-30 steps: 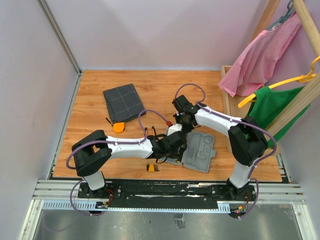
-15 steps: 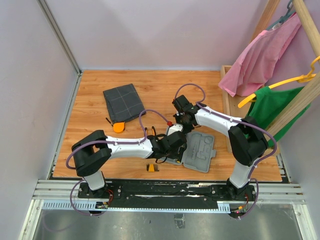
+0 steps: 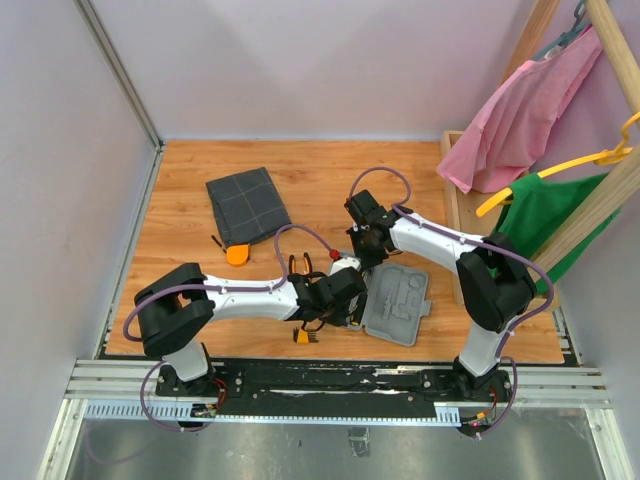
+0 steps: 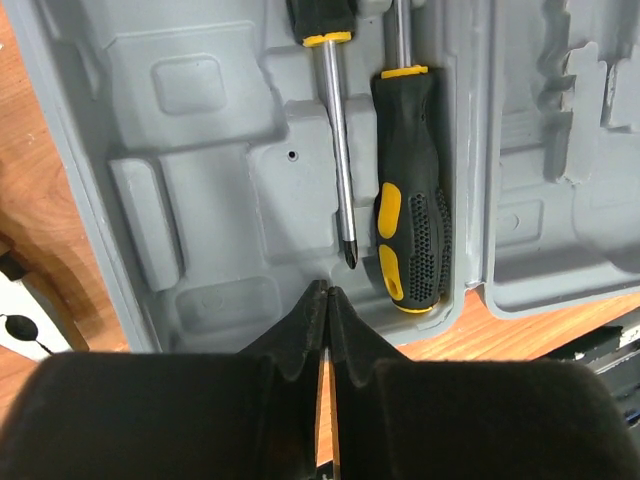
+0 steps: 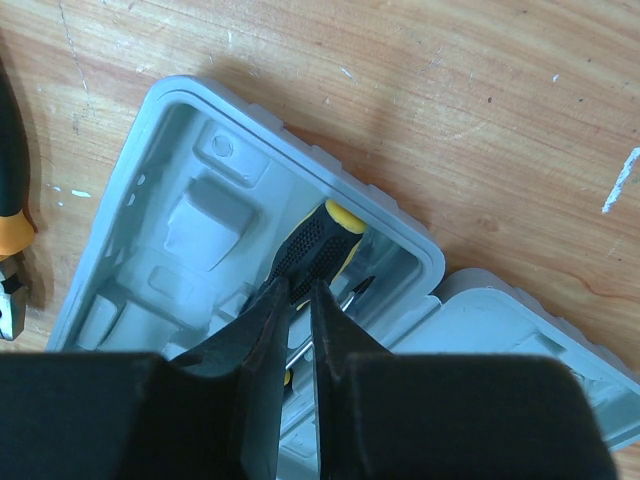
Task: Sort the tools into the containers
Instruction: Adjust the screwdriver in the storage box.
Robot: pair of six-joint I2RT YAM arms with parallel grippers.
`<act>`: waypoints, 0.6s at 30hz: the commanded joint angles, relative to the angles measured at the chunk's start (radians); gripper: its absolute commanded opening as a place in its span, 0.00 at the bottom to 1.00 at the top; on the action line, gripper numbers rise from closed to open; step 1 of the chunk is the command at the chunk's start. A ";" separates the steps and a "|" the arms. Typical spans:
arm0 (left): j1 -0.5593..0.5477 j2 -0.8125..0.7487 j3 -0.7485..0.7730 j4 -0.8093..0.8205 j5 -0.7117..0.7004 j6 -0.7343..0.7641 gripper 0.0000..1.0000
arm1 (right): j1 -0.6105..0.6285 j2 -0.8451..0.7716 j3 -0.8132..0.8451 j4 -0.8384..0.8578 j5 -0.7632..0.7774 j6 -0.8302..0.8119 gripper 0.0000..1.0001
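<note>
Both screwdrivers (image 4: pixel 410 190) lie inside the open grey case (image 4: pixel 200 200). The left gripper (image 4: pixel 327 300) and right gripper (image 5: pixel 298 290) hover over the case, pinched closed and apparently empty. Unsorted outside the case are the pliers (image 5: pixel 10 150) just left of it, the bit holder (image 3: pixel 303 336) by its near-left corner, and the round orange piece (image 3: pixel 236 254) farther left.

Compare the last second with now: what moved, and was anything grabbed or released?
The left gripper and its arm drew back slightly toward their own base, away from the right gripper. Its jaws are shut with nothing between them, and nothing was taken or let go. The right arm, grey case, pouch, bit holder and round orange piece stayed put.
</note>
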 commanded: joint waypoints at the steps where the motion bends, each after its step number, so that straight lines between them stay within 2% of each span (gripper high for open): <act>1: -0.005 0.012 -0.030 -0.102 -0.007 0.004 0.08 | 0.016 0.042 -0.049 -0.054 0.046 -0.013 0.14; 5: -0.005 -0.093 -0.047 -0.052 -0.037 0.003 0.15 | 0.015 0.043 -0.045 -0.054 0.044 -0.010 0.15; 10: 0.004 -0.167 -0.040 0.017 -0.064 -0.003 0.30 | 0.017 0.046 -0.049 -0.043 0.035 -0.007 0.15; 18: 0.049 -0.154 -0.046 0.083 -0.035 -0.021 0.32 | 0.016 0.037 -0.075 -0.003 -0.005 -0.001 0.13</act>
